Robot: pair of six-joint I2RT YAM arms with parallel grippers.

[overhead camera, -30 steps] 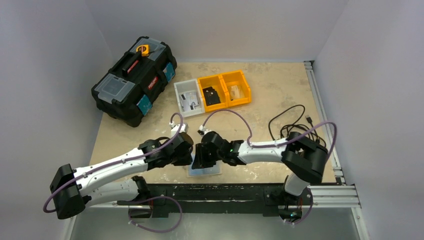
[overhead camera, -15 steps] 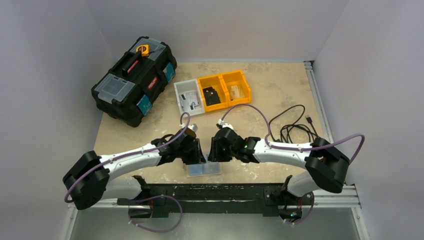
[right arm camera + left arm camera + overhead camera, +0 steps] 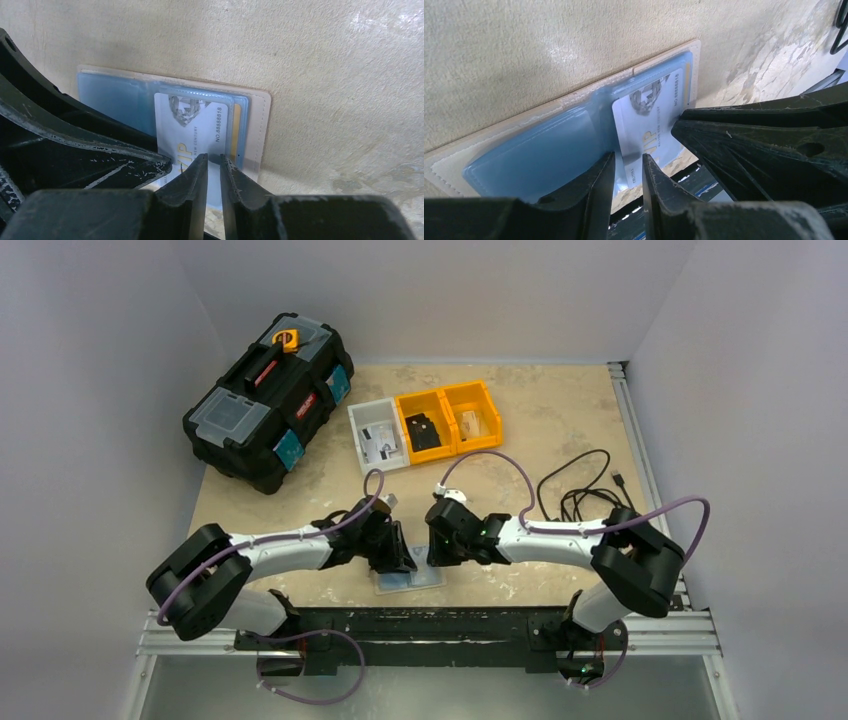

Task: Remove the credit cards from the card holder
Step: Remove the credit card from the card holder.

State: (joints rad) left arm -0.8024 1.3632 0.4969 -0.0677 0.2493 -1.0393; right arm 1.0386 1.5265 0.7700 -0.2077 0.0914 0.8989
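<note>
Far left on your counter [image 3: 560,420] sits the black toolbox [image 3: 265,400], and just right of it the grey bin [image 3: 378,435].

Now your left gripper [image 3: 628,159]: it is low at the near edge, fingers drawn almost together with just a thin slit between them. The tips sit at the near corner of the white card [image 3: 649,115], and a sliver of white shows in the slit. You cannot tell from here whether they actually bite on it.

Between the two arms, the card holder [image 3: 539,160] lies flat and open, blue plastic pockets up, pale border around them. The white card lies in its right-hand pocket, with a yellow card [image 3: 236,125] peeking out just behind its right edge.

Your right gripper [image 3: 214,159] faces the left one across the holder, fingers likewise nearly closed, tips at the white card's right edge. It is unclear whether that is a grip or only contact.

Behind it are the two yellow bins [image 3: 450,420], and far right the black cable [image 3: 585,485] lies coiled.
</note>
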